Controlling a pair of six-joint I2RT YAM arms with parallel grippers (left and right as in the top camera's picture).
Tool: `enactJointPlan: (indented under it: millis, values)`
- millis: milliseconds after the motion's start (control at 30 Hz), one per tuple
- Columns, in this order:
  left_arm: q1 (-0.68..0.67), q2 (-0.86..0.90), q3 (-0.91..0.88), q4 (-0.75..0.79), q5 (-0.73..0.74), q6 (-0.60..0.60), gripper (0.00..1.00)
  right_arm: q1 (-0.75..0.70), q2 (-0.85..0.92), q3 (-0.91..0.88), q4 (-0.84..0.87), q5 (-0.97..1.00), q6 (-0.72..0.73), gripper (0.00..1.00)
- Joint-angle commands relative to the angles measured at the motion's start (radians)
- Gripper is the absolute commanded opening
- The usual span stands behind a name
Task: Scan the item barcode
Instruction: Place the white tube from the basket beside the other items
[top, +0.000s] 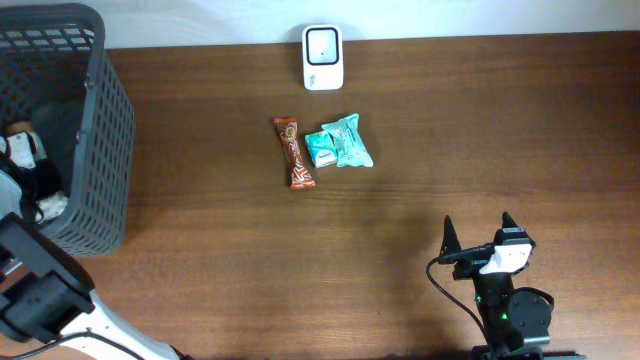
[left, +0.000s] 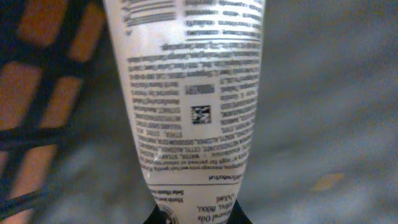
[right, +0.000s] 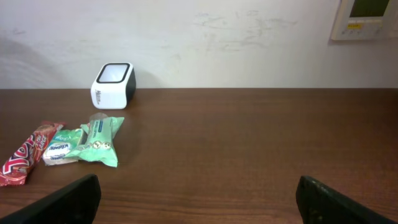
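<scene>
First, left gripper (left: 198, 219): fingers pressed in on the narrow end of a white tube (left: 193, 93). Only dark tips show at the bottom edge of the left wrist view.
Right gripper (top: 479, 236): fingers (right: 68, 200) spread wide with nothing between them, hovering low over the table's near right part.
Tube, place: inside the basket (top: 100, 150) at the table's far left. The basket's dark mesh (left: 37, 124) shows beside the tube in the wrist view. From overhead it cannot be picked out among the arm parts in the basket.
Tube, look: white and widening away from the fingers. It is covered in blocks of small black print, too blurred to read, with a small square code (left: 200, 114) near the middle.
Scanner (top: 323, 57): white box with a dark window, at the table's back edge against the wall and well apart from the basket.
Other items: a red-brown bar (top: 294, 152) and, just right of it, two green packets (top: 340, 142) that touch each other, in front of the scanner.
Table (top: 450, 130): dark brown wood grain.
Room: pale scuffed wall (right: 217, 43) behind the table, with a white panel (right: 367, 18) mounted at its upper right.
</scene>
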Motion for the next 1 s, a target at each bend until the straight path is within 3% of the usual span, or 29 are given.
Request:
enactJointPlan:
  millis: [0,133,233,300,367,433,567,733,967]
  values:
    - [0.008,-0.189,0.148,0.038,0.372,-0.288,0.0,-0.006,-0.006,-0.006,-0.006,0.008,0.011,0.99]
    - [0.008,-0.361,0.237,0.113,0.574,-0.505,0.0,-0.006,-0.006,-0.005,-0.006,0.008,0.011,0.99]
    - [-0.001,-0.492,0.237,0.241,0.732,-0.815,0.0,-0.006,-0.006,-0.005,-0.006,0.008,0.011,0.99]
    - [-0.047,-0.541,0.237,0.257,0.779,-0.887,0.0,-0.006,-0.006,-0.005,-0.006,0.008,0.011,0.98]
    - [-0.192,-0.565,0.237,0.238,0.833,-0.886,0.0,-0.006,-0.006,-0.006,-0.006,0.008,0.011,0.99]
    - [-0.378,-0.557,0.236,0.12,0.734,-0.809,0.0,-0.006,-0.006,-0.005,-0.006,0.008,0.011,0.99]
    - [-0.71,-0.495,0.236,-0.16,0.33,-0.6,0.0,-0.006,-0.006,-0.006,-0.006,0.008,0.011,0.99]
    - [-0.952,-0.354,0.236,-0.375,-0.184,-0.574,0.0,-0.006,-0.006,-0.005,-0.006,0.008,0.011,0.99]
    - [-1.063,-0.026,0.236,-0.48,-0.239,-0.574,0.01,-0.006,-0.006,-0.005,-0.006,0.008,0.011,0.99]
